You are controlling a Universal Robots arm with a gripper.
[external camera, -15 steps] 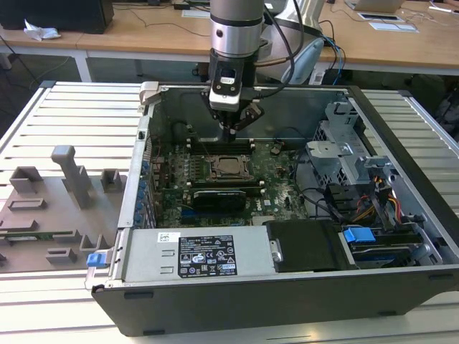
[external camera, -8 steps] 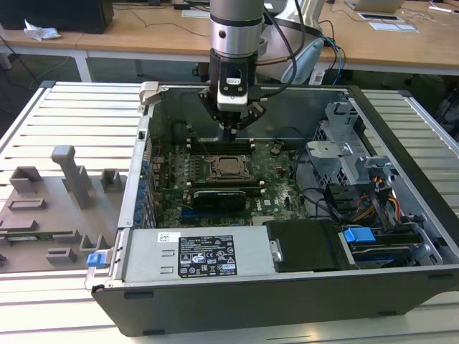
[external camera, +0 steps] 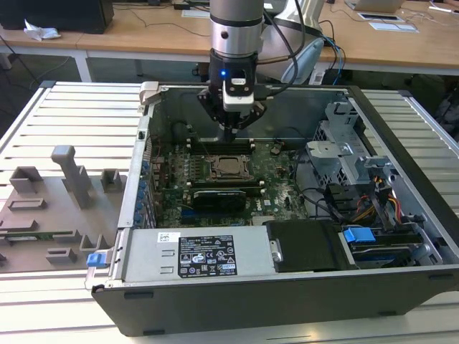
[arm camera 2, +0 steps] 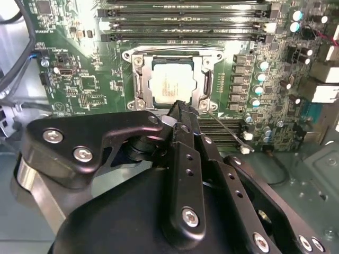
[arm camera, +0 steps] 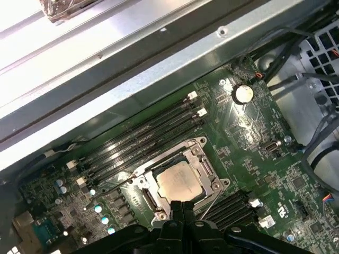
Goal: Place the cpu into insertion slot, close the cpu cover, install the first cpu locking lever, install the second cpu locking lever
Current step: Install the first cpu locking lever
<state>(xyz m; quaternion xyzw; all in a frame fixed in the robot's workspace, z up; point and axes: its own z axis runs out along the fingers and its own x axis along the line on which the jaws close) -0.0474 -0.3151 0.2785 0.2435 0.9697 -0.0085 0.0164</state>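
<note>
The black pincer [arm camera 2: 179, 110], fingers pressed together on nothing, hangs with its tip at the edge of the silver-rimmed square insertion slot [arm camera 2: 139, 79] in the green motherboard [arm camera 2: 79, 79], where the small silvery-grey square cpu [arm camera 2: 172, 84] already lies seated

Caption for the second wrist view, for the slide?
Wrist close-up: cpu seated under closed cover, end effector at socket rim.

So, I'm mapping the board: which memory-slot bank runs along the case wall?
The bank across the insertion slot from the gripper; the other bank sits beside the gripper, away from the wall.
</note>
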